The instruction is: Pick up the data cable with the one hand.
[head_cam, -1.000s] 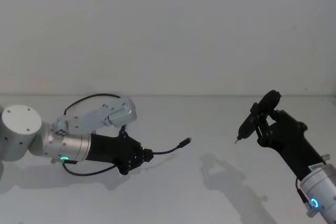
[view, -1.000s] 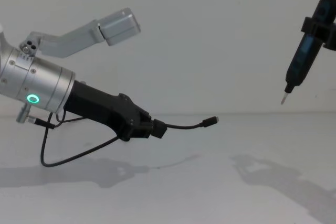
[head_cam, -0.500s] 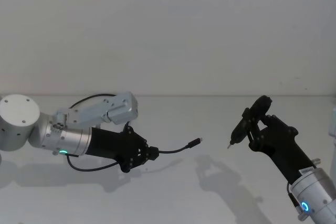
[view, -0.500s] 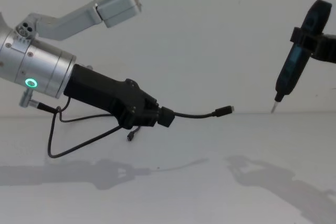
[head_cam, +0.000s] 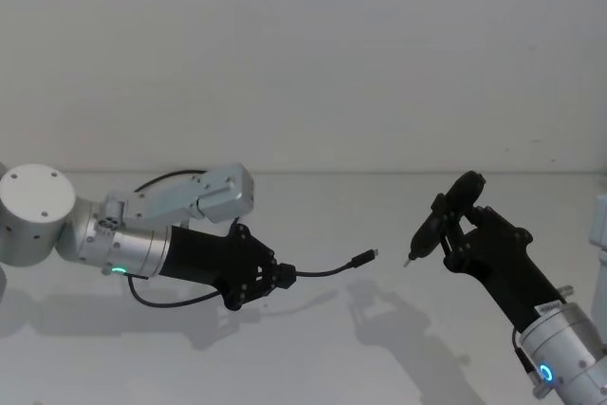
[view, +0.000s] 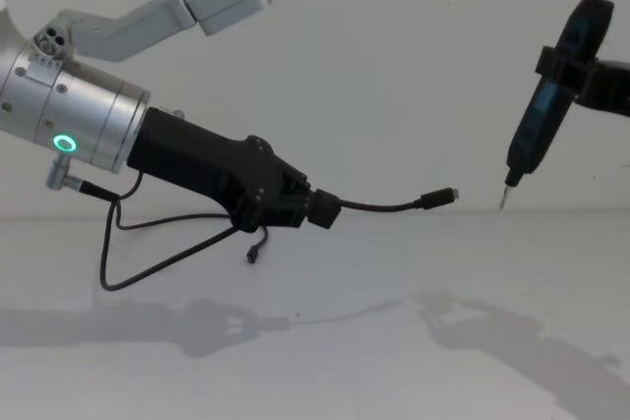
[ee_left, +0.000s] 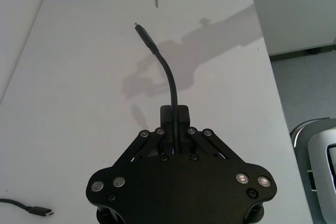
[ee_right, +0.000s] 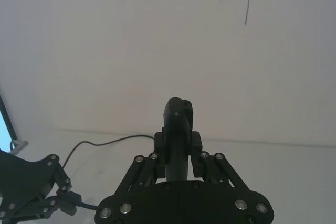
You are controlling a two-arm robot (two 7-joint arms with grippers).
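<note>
White tabletop (head_cam: 313, 348) fills the lower half of the head view, with a plain pale wall behind it. Coming in from the left edge is the thick silver arm with its green glowing ring, ending in the left gripper (head_cam: 270, 280), black and angular, just left of centre in the lower half. Its jaws are pinched narrow on the data cable (head_cam: 327, 270), gripping it a little way back from one plug, so a short stretch arcs out to the right and hangs in the air, the plug tip near the middle of the frame. In the chest view the data cable (view: 384, 207) is plainly off the table, its other plug dangling just beneath the gripper. At the lower right the right gripper (head_cam: 453, 234) reaches up and leftward, closed around a slim black tool (head_cam: 441, 220) whose thin metal tip points down toward the cable's raised plug, near it but apart. In the left wrist view the left gripper's fingers (ee_left: 182, 118) sit tight either side of the cord.
</note>
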